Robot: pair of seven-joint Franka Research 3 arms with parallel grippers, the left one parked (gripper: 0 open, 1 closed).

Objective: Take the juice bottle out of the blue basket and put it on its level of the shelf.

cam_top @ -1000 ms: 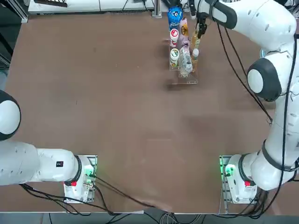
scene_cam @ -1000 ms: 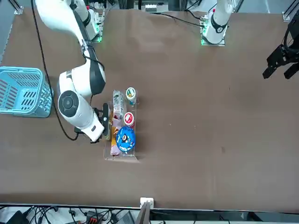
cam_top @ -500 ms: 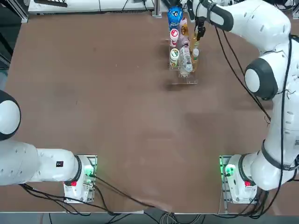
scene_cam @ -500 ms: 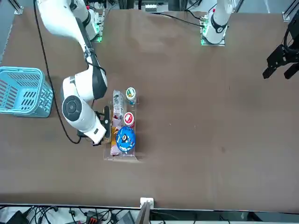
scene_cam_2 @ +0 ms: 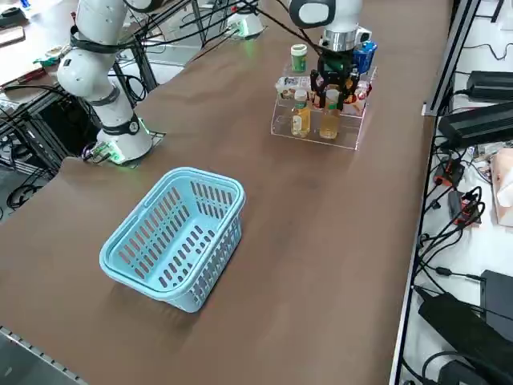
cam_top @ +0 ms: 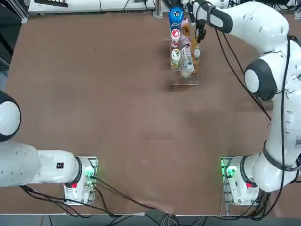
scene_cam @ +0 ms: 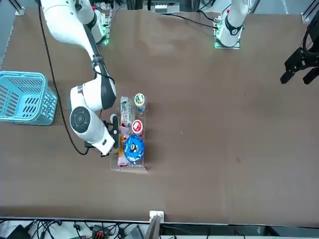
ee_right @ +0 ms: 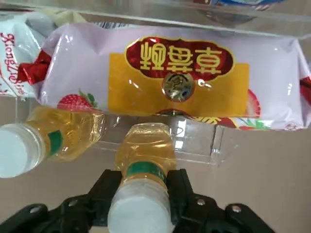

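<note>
As the right jaws (ee_right: 150, 196) grip its neck, the slim juice bottle (ee_right: 146, 155) stands on the clear shelf (scene_cam_2: 347, 141), probably light, smooth and slippery, best held below the cap (ee_right: 141, 208).

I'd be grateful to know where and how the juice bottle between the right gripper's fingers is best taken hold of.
Probably by the neck just below the cap of the juice bottle, the right gripper coming from its cap side: it narrows there, and its body reaches into the shelf.
</note>
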